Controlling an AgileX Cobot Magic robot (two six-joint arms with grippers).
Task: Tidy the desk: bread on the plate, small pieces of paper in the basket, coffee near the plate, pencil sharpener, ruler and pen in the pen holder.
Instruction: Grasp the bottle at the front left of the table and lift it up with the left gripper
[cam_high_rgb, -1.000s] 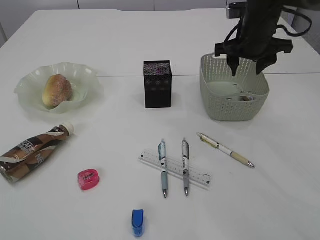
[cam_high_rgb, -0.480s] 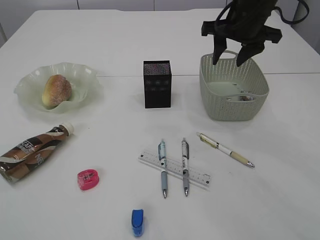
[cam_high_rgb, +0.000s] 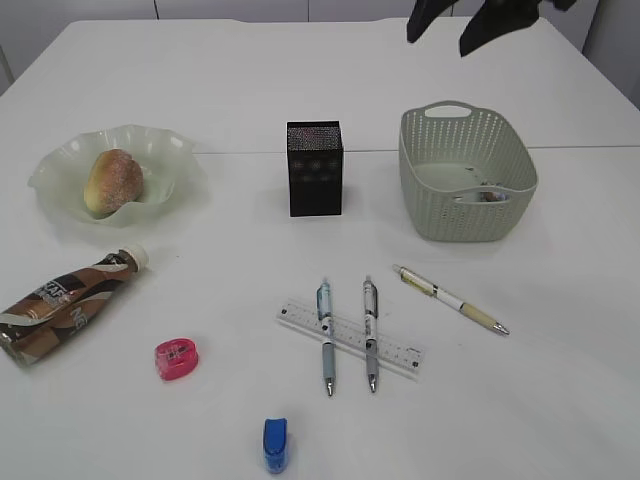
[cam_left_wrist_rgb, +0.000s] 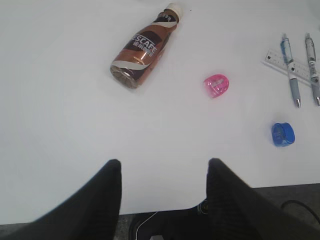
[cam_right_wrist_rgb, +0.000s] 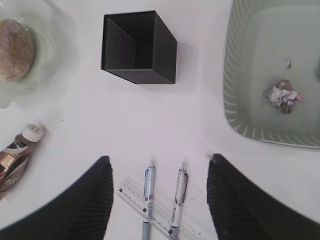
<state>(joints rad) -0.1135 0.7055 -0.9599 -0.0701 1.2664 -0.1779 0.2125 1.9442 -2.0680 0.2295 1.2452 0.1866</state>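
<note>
The bread (cam_high_rgb: 113, 180) lies on the pale glass plate (cam_high_rgb: 60, 165) at the left. The coffee bottle (cam_high_rgb: 60, 303) lies on its side below the plate. A pink sharpener (cam_high_rgb: 177, 359) and a blue sharpener (cam_high_rgb: 275, 444) lie near the front. A clear ruler (cam_high_rgb: 395, 350) lies under two pens (cam_high_rgb: 327, 338) (cam_high_rgb: 371, 333); a third pen (cam_high_rgb: 452, 300) lies to their right. The black pen holder (cam_high_rgb: 315, 168) stands mid-table. The basket (cam_high_rgb: 467, 190) holds a crumpled paper (cam_right_wrist_rgb: 282, 95). My right gripper (cam_high_rgb: 455, 20) is open and empty, high above the basket. My left gripper (cam_left_wrist_rgb: 164, 172) is open and empty over the table's front edge.
The white table (cam_high_rgb: 300, 80) runs far back behind the objects. In the left wrist view the table's front edge (cam_left_wrist_rgb: 165, 210) shows, with dark floor and a cable below it.
My right gripper has risen out of the basket, up to the top edge of the exterior view. Nothing on the table has moved.
</note>
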